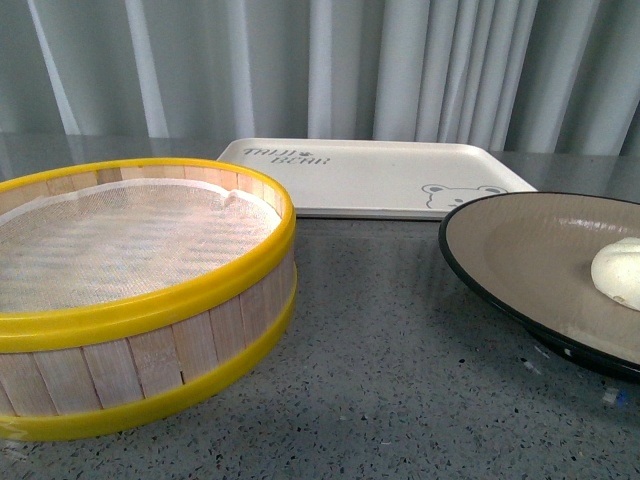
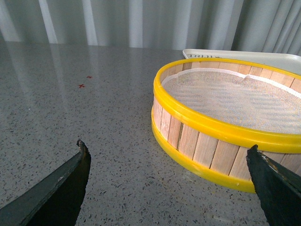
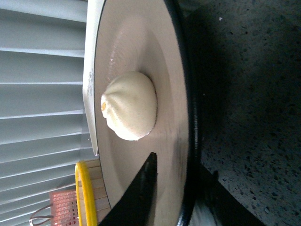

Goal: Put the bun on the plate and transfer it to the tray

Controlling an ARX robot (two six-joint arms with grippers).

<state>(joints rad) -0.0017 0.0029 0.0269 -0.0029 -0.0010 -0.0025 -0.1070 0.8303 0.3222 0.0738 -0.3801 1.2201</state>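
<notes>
The cream-white bun point(image 1: 620, 271) lies on the beige plate point(image 1: 520, 250) with a black rim, at the right of the front view. The plate is tilted and held just above the table. The cream tray point(image 1: 380, 175) with grey lettering and a bear face lies flat behind it. In the right wrist view my right gripper point(image 3: 181, 172) is shut on the plate's rim point(image 3: 190, 94), one finger on the inside near the bun point(image 3: 129, 106), the other under the rim. My left gripper point(image 2: 167, 162) is open and empty, low over the table beside the steamer basket.
A yellow-rimmed wooden steamer basket point(image 1: 130, 290) with white cloth lining stands at the left, empty; it also shows in the left wrist view point(image 2: 225, 122). Grey speckled tabletop point(image 1: 400, 380) lies between basket and plate. Grey curtains hang behind.
</notes>
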